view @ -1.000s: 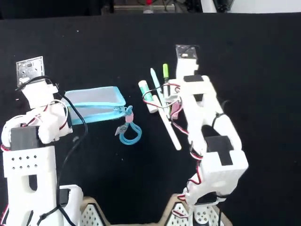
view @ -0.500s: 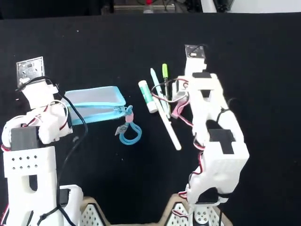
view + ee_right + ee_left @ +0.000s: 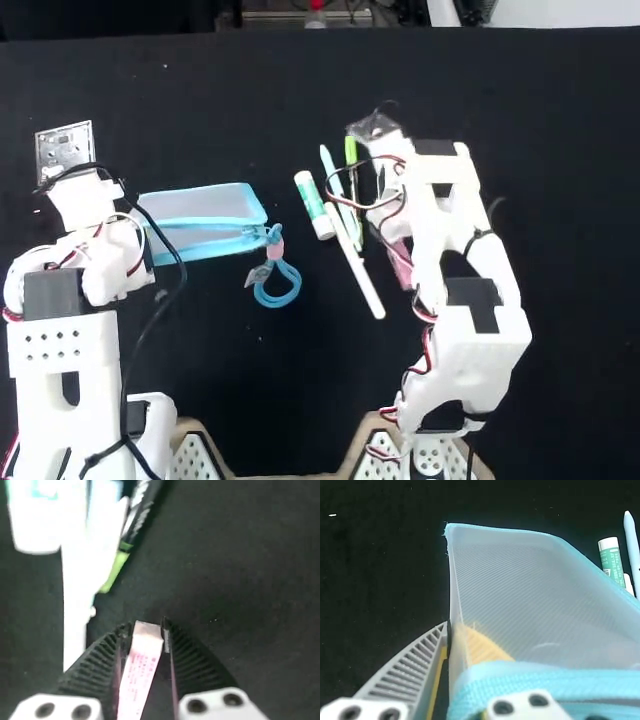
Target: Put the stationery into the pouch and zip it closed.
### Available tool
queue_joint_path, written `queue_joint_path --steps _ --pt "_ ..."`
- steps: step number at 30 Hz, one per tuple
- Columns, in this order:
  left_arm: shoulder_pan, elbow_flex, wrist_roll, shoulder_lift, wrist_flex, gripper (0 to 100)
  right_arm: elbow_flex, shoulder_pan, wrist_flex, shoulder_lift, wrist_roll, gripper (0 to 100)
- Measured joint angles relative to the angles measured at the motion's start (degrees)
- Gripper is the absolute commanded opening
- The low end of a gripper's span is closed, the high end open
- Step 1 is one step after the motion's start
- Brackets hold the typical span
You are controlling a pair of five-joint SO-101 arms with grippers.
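Two white robot arms rise from the bottom edge of the high view over a black table (image 3: 560,200). At lower left stands the left arm (image 3: 60,330). The left gripper (image 3: 451,630) is clamped on the left end of the pale blue mesh pouch (image 3: 200,222), its jaws pinching the mesh wall by the teal zip band.

The pouch lies left of centre. A blue cord loop (image 3: 277,285) trails on the table just below its right end.

The right arm (image 3: 460,300) bends up the frame right of centre, and its far end reaches just beside the loose stationery. The right gripper (image 3: 144,626) is closed tight on a pink-and-white strip (image 3: 140,670) and is held over bare table near the pens.

The rest of the stationery lies on the table at centre, between the pouch and the right arm:
- a long white stick (image 3: 365,280) lying diagonally, nearest
- a white-and-green glue stick (image 3: 313,205)
- a pale blue pen (image 3: 330,175)
- a green pen (image 3: 351,152), farthest up the frame
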Motion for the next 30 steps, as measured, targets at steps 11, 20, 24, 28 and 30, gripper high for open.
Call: queue_joint_path --steps 11,20,24,28,30 --pt "0.00 0.18 0.00 0.00 -0.18 3 -5.19 0.00 7.21 2.64 4.48 12.4" --pt "0.00 0.18 0.00 0.00 -0.26 3 -12.92 0.00 13.54 11.43 1.67 13.1" --pt "0.00 0.18 0.00 0.00 -0.26 3 -13.71 0.00 13.54 13.10 1.14 6.0" --pt "0.00 0.18 0.00 0.00 -0.26 3 -13.71 0.09 13.54 13.10 1.05 0.8" --pt "0.00 0.18 0.00 0.00 -0.26 3 -13.71 0.09 14.07 12.31 1.05 1.1"
